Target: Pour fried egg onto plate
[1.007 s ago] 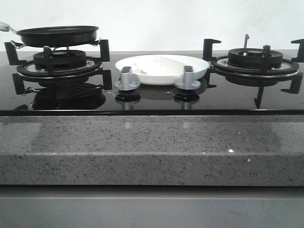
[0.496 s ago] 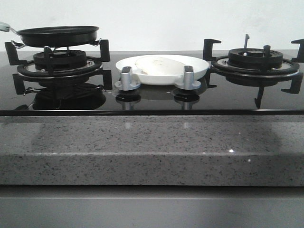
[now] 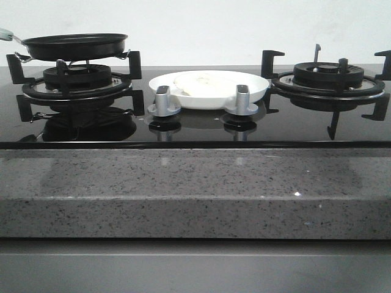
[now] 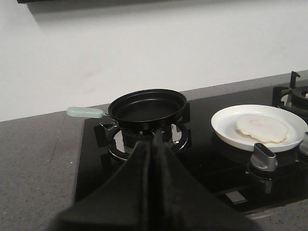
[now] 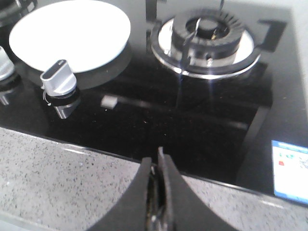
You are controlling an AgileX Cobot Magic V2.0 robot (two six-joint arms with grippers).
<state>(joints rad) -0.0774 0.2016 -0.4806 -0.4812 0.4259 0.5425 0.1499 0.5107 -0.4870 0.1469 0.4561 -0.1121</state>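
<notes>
The fried egg [image 4: 262, 128] lies flat on the plate [image 4: 226, 137] — clear from the left wrist view, washed out white in the right. Left gripper [image 4: 153, 144] and right gripper [image 5: 157, 166], both pressed closed and empty, sit apart from it; the frying pan [image 4: 147, 105] rests on its burner.

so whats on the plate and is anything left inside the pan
The fried egg lies flat on the plate, off-centre. The black frying pan on the left burner looks empty. The egg's underside is hidden.
</notes>
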